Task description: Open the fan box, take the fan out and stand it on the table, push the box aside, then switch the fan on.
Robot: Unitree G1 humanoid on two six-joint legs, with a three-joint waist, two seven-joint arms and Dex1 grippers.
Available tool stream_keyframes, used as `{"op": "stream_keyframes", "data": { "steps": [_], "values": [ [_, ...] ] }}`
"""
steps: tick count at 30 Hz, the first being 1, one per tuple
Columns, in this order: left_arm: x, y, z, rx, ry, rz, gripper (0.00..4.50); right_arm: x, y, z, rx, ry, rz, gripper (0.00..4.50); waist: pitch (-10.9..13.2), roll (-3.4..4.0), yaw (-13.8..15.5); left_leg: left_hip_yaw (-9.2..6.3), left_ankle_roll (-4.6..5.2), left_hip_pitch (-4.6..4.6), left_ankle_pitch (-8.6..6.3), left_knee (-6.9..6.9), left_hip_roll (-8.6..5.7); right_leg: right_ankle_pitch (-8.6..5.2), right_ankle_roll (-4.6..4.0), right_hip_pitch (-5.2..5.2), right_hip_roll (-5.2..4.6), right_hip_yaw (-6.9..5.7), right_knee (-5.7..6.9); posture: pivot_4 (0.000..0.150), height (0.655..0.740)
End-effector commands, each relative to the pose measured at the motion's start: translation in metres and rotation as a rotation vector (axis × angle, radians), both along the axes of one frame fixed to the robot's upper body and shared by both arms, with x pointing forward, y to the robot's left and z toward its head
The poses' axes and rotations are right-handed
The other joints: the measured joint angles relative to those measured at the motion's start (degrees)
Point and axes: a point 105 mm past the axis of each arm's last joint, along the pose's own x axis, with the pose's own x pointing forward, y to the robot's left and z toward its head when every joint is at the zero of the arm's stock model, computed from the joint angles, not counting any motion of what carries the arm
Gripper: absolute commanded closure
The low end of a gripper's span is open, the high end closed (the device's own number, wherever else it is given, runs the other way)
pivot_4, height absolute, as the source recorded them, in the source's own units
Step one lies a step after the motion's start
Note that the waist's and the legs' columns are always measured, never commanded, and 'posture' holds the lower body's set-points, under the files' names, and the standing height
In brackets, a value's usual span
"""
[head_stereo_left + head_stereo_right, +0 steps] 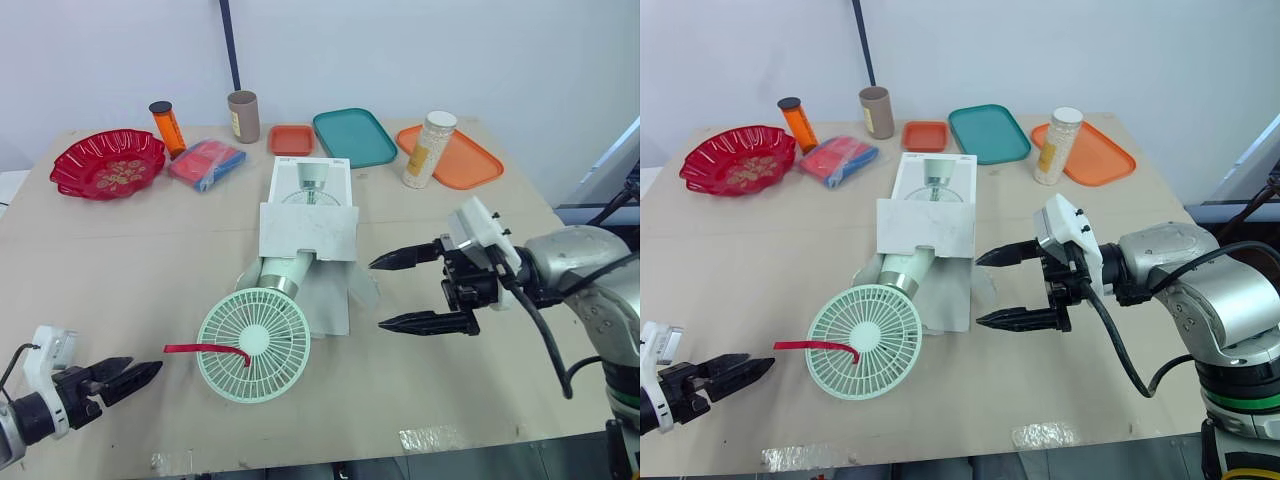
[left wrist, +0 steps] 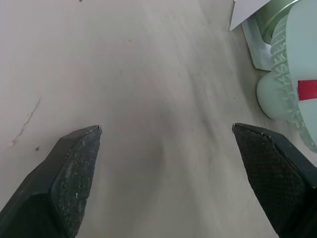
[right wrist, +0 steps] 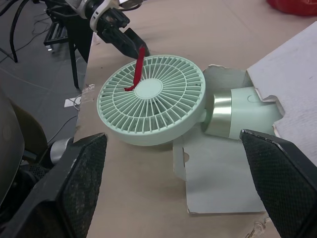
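A pale green fan (image 1: pixel 254 345) lies flat on the table, its round grille facing up with a red ribbon (image 1: pixel 205 350) across it. Its neck and base still reach into the open white fan box (image 1: pixel 308 215), whose flaps lie spread on the table. My right gripper (image 1: pixel 405 291) hovers open just right of the box's open end, fingers pointing at the fan; the right wrist view has the fan (image 3: pixel 153 98) between its fingers. My left gripper (image 1: pixel 135 378) is open low at the front left, a short way left of the fan head (image 2: pixel 292 94).
Along the back stand a red bowl (image 1: pixel 108 163), an orange bottle (image 1: pixel 167 127), a red-and-blue packet (image 1: pixel 206 163), a brown cup (image 1: pixel 243 116), a small red tray (image 1: pixel 291 139), a teal tray (image 1: pixel 353 137), and an orange tray (image 1: pixel 470 158) with a white jar (image 1: pixel 429 149).
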Motion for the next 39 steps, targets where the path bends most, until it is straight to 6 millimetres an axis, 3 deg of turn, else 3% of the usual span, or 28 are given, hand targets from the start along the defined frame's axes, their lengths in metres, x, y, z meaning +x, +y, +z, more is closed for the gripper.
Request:
{"op": "stream_keyframes", "data": {
  "steps": [1, 7, 18, 26, 39],
  "values": [
    [0.019, 0.000, 0.011, 0.347, -0.241, -0.232, 0.00, -0.004, -0.003, 0.003, -0.031, -0.039, 0.031, 0.10, 0.0, 0.00, 0.1, -0.01, -0.01, 0.00, 0.01, 0.00, 0.00, 0.02, -0.03, 0.00, 0.01, 0.00, 0.01, 0.150, 0.7400],
    [0.045, -0.002, 0.013, 0.569, -0.476, -0.422, 0.00, -0.002, -0.003, 0.005, -0.023, -0.019, 0.028, 0.10, 0.0, 0.01, 0.6, 0.06, -0.05, 0.01, 0.04, 0.02, 0.00, 0.10, -0.04, 0.01, 0.01, 0.02, -0.01, 0.150, 0.7400],
    [0.070, -0.018, 0.016, 0.708, -0.762, -0.615, 0.00, 0.002, 0.003, 0.018, 0.054, 0.006, -0.025, 0.10, 0.0, 0.02, 0.6, 0.14, 0.02, -0.02, 0.02, 0.12, 0.02, 0.18, 0.01, -0.04, -0.01, 0.04, 0.07, 0.150, 0.7400],
    [0.070, -0.032, 0.019, 0.737, -0.900, -0.716, 0.00, -0.002, 0.005, 0.017, 0.070, 0.019, -0.025, 0.10, 0.0, 0.03, 0.6, 0.15, 0.05, -0.01, 0.00, 0.15, 0.00, 0.24, 0.06, -0.07, -0.03, 0.04, 0.21, 0.150, 0.7400],
    [0.075, -0.052, 0.039, 0.927, -1.312, -0.916, 0.00, -0.003, 0.006, 0.012, 0.062, 0.012, -0.028, 0.10, 0.0, 0.02, 0.6, 0.16, 0.07, 0.00, 0.01, 0.23, 0.00, 0.32, 0.07, -0.06, -0.02, 0.04, 0.27, 0.150, 0.7400]
  ]
}}
